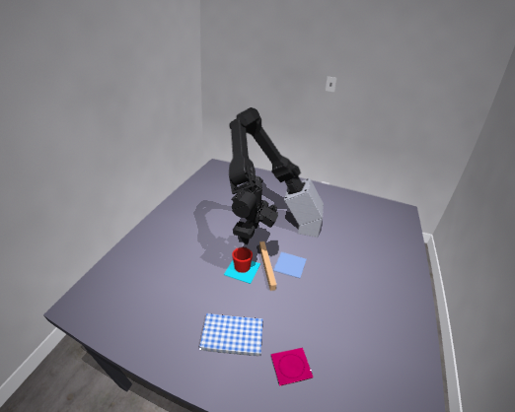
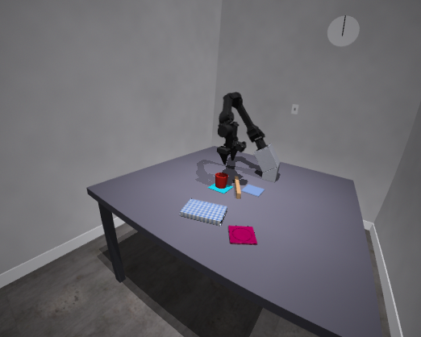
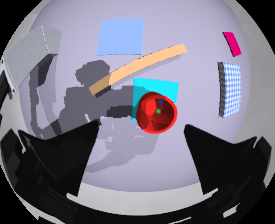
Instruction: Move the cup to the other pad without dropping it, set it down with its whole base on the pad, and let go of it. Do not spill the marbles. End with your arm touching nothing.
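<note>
The red cup stands upright on the cyan pad. A green marble shows inside it in the wrist view. My gripper is open and hangs above and behind the cup, clear of it. The light blue pad lies bare on the other side of a wooden bar.
A blue checked cloth block and a magenta pad lie nearer the table's front. The arm's grey base stands behind the pads.
</note>
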{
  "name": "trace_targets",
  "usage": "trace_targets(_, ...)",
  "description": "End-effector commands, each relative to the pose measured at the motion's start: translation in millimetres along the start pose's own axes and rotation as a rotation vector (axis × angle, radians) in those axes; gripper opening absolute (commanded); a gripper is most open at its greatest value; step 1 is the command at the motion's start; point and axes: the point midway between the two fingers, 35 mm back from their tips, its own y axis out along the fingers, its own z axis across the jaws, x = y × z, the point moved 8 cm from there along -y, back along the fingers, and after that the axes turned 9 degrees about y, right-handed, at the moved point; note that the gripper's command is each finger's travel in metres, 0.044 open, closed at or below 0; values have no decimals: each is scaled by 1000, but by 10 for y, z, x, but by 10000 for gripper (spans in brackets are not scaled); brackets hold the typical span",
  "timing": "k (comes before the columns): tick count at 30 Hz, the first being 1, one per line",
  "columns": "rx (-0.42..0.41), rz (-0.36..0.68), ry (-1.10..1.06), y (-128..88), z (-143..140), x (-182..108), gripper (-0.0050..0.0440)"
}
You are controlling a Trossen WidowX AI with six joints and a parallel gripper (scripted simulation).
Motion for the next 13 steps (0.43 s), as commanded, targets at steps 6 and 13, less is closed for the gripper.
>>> trace_targets(6,6,2,-2,-40,21,21,440)
trace_targets(13,6,2,-2,-40,21,21,440)
